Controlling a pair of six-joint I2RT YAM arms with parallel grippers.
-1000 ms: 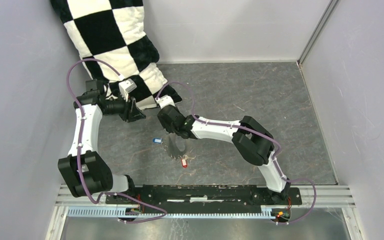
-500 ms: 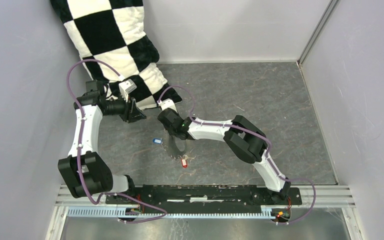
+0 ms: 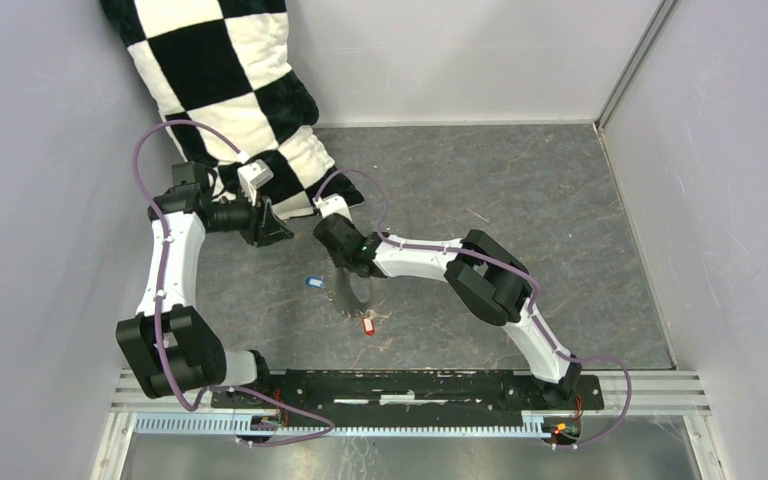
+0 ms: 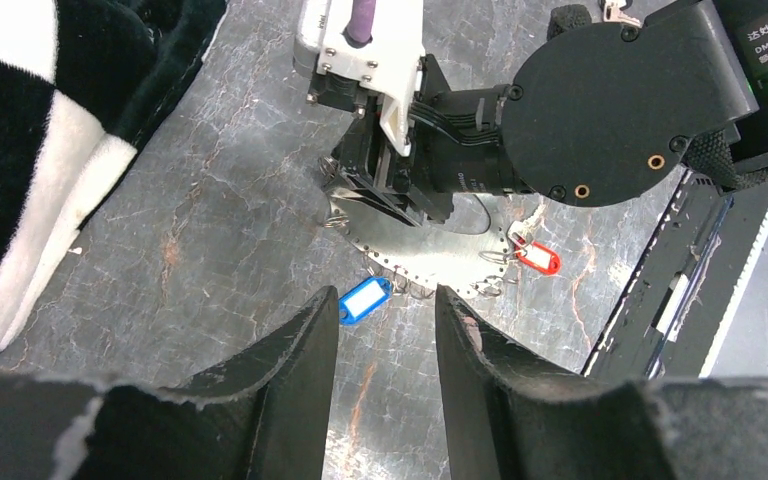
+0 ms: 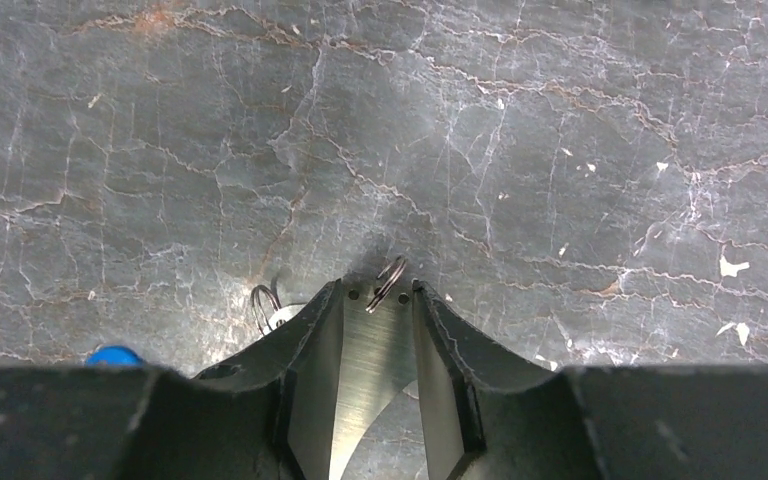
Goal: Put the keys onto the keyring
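Observation:
The keyring [image 3: 356, 298] is a flat crescent of grey metal with holes and small split rings along its edge, lying mid-table. A blue-tagged key [image 3: 312, 282] hangs at its left edge and a red-tagged key [image 3: 367, 326] at its near tip. No dark key shows. My right gripper [image 3: 344, 268] is closing on the keyring's far end; the right wrist view has the plate [image 5: 375, 345] between the fingers [image 5: 315, 330], with a split ring [image 5: 388, 283] at the tips. My left gripper [image 3: 278, 232] is open and empty, raised to the left; its wrist view shows the blue tag [image 4: 364, 299] and red tag [image 4: 538, 259].
A black-and-white checkered cushion [image 3: 230, 80] lies at the back left, just behind the left gripper. Grey walls close in the left, back and right. The right arm's wrist [image 4: 600, 110] hangs over the keyring. A black rail [image 3: 410, 385] runs along the near edge.
The right arm's elbow has shifted slightly left and its gripper has moved down. The keyring and tags stay in place. The left arm has barely moved.

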